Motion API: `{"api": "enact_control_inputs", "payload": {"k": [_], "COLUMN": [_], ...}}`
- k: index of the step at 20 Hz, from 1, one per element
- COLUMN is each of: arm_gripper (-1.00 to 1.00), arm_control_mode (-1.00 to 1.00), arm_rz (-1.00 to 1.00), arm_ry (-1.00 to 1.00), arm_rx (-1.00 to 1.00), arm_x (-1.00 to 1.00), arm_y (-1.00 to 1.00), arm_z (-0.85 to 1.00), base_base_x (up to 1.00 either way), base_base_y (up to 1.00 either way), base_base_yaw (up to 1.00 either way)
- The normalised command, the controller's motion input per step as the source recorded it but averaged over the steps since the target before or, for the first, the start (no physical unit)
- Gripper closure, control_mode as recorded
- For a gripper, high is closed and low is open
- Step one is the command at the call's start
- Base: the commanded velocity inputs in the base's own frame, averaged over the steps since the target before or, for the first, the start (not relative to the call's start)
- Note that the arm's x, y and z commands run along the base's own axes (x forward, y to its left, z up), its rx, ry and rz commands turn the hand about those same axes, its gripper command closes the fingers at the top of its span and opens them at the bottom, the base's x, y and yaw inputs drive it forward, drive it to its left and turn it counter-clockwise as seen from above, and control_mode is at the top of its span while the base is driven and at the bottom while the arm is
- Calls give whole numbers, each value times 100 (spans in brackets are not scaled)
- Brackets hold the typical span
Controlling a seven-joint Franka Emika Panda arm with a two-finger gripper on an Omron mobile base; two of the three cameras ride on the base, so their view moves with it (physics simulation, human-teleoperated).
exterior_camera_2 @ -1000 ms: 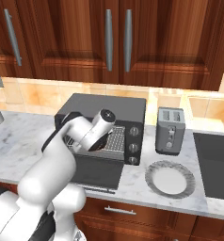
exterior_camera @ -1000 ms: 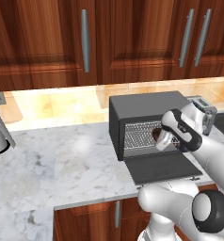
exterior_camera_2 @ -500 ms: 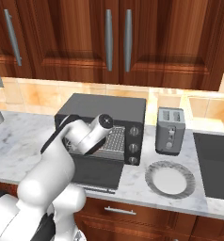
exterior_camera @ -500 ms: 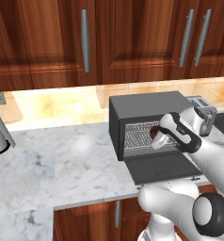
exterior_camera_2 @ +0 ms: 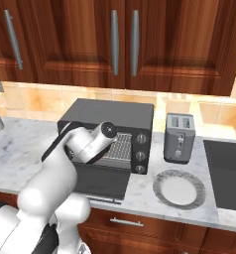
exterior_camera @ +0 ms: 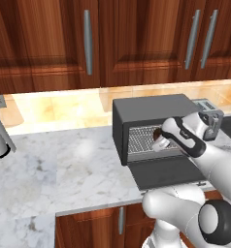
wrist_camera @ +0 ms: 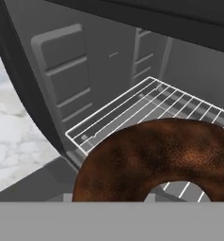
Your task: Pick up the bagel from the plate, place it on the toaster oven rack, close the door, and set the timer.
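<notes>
— What had changed by then?

— The gripper (exterior_camera: pixel 159 140) had carried the bagel (wrist_camera: pixel 156 160) further into the mouth of the toaster oven (exterior_camera_2: pixel 110 116); against the earlier left base view, the hand sat a touch deeper and lower.

— And the pincer?

— Closed only partway, gripping the bagel, which hung just above the front of the toaster oven rack (wrist_camera: pixel 132 106) — not yet resting on it.

— Meaning for the job?

— The plate (exterior_camera_2: pixel 179 188) lay bare beside the small toaster (exterior_camera_2: pixel 179 137), so pickup was done. Release looked next; the door (exterior_camera: pixel 168 172) lay open — timer untouched.
</notes>
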Motion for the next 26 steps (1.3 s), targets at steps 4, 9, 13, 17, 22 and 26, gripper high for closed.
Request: {"api": "enact_control_inputs", "payload": {"k": [4,9,13,17,22,26], "arm_gripper": [100,100,100,100,-100,-100], "arm_control_mode": [-100,-100,-100,-100,-100,-100], "arm_rz": [0,0,0,0,0,0], "arm_ry": [16,14,12,15,19,22], "arm_rx": [13,12,13,12,12,12], "arm_x": [13,16,34,27,32,30], "arm_y": [0,0,0,0,0,-4], "arm_z": [-52,-57,-60,-66,-62,-46], "base_base_x": [0,0,0,0,0,0], "base_base_y": [0,0,0,0,0,0], "base_base_yaw": [0,0,0,0,0,0]}}
